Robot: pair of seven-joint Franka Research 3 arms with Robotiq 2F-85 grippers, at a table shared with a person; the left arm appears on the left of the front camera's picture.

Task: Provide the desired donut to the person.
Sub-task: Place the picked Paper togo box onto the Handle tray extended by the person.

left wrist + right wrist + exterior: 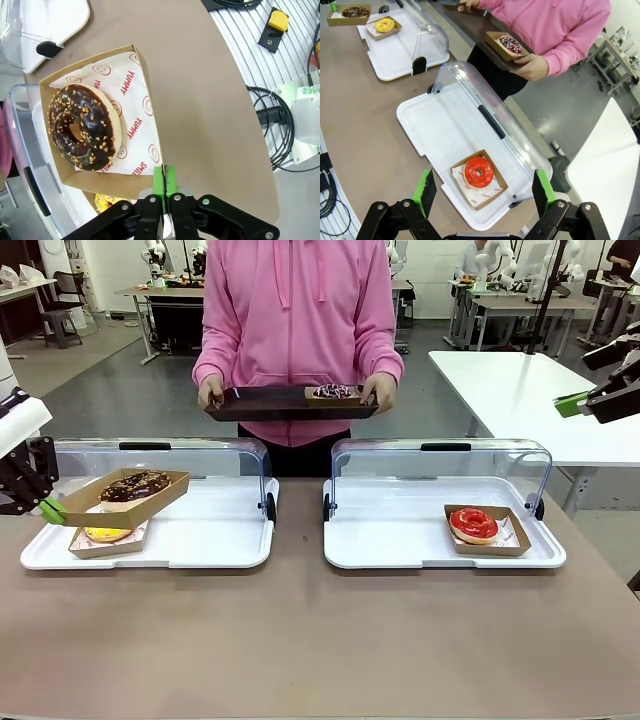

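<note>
My left gripper (50,510) (164,182) is shut on the rim of a cardboard box (145,105) that holds a chocolate donut with nut bits (135,486) (82,127). The box hangs tilted just above a yellow donut (107,534) (384,24) on the left white tray (200,540). A red donut (473,524) (478,171) lies in its box on the right white tray (400,545). My right gripper (585,400) (484,189) hovers open, high at the right. The person (295,310) holds a dark tray (260,405) with a sprinkled donut (333,392) (510,44).
Both white trays have clear lids (160,455) (440,455) hinged open towards the person. A white table (530,390) stands at the right, beyond my table. The brown tabletop (320,640) in front of the trays is bare.
</note>
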